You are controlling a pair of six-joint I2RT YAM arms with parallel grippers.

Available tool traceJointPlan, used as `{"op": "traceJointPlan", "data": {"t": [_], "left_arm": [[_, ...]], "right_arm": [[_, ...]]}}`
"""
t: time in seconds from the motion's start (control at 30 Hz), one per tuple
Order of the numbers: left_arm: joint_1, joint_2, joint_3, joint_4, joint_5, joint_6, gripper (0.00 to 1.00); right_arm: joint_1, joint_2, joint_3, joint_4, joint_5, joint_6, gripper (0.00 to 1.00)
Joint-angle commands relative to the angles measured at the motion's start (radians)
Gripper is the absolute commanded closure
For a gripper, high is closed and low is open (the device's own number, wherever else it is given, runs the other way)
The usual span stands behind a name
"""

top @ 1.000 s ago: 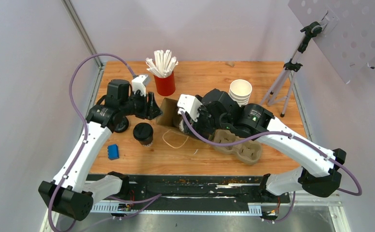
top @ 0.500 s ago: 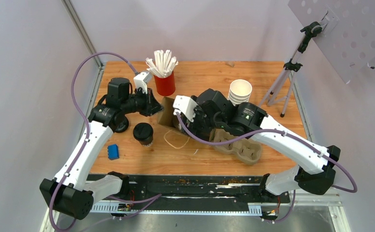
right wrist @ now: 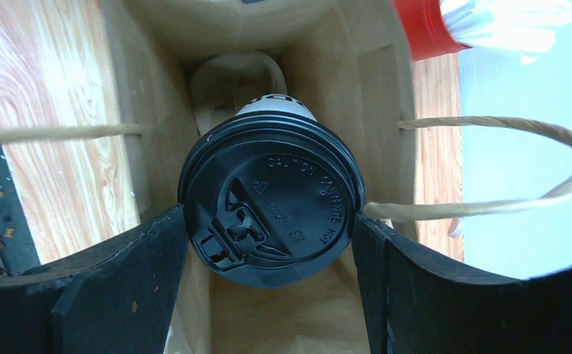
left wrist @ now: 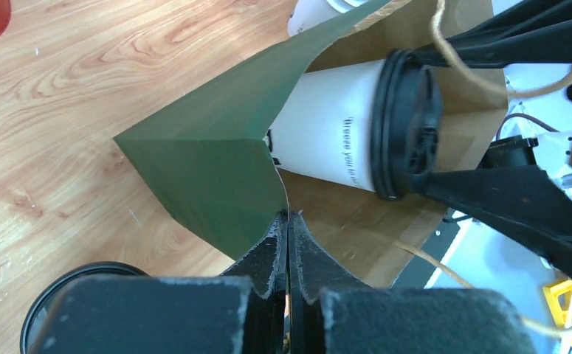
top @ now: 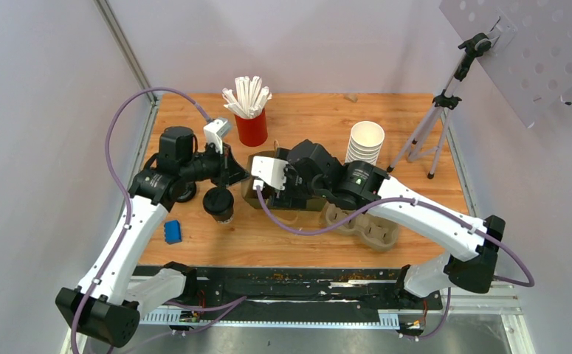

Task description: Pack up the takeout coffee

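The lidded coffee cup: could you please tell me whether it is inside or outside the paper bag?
Partly inside: walls of the paper bag surround the coffee cup, with the right claw gripping its black lid.

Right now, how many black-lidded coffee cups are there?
2. One cup lies inside the brown paper bag, held by the right claw; the other stands on the table left of the bag. More may be hidden.

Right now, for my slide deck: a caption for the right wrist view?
Right hand grips the lidded coffee cup inside the open paper bag.

White arms [top: 124, 240] with black joints [top: 176, 141], purple cables [top: 108, 140], black left hand [left wrist: 288, 218] and right hand [right wrist: 268, 240].
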Motion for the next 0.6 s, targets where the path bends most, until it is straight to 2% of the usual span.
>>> {"op": "traceJointPlan", "data": {"t": [0.0, 0.13, 0.17, 0.27, 0.3, 0.4, 0.5, 0.57], "left_arm": [[-0.003, -0.031, -0.005, -0.009, 0.046, 0.043, 1.00], [-0.003, -0.050, -0.032, 0.006, -0.003, 0.041, 0.98], [-0.003, -0.048, -0.030, -0.007, -0.012, 0.037, 0.93], [-0.003, -0.066, -0.018, -0.034, -0.080, 0.001, 0.69], [-0.003, -0.081, -0.018, -0.039, -0.105, -0.016, 0.64], [-0.003, -0.119, -0.020, -0.078, -0.149, -0.064, 0.52], [-0.003, -0.152, -0.043, -0.100, -0.135, -0.094, 0.40], [-0.003, -0.173, -0.074, -0.099, -0.106, -0.108, 0.36]], "right_arm": [[0.008, 0.023, -0.052, 0.090, 0.042, -0.071, 0.24], [0.026, 0.021, -0.108, 0.119, 0.039, -0.092, 0.24], [0.030, 0.017, -0.119, 0.127, 0.038, -0.093, 0.24], [0.049, 0.008, -0.132, 0.140, 0.037, -0.090, 0.24], [0.055, 0.005, -0.136, 0.141, 0.040, -0.086, 0.24], [0.079, -0.003, -0.151, 0.154, 0.047, -0.069, 0.24], [0.108, -0.017, -0.203, 0.192, 0.082, -0.059, 0.24], [0.124, -0.031, -0.240, 0.221, 0.111, -0.048, 0.24]]}}
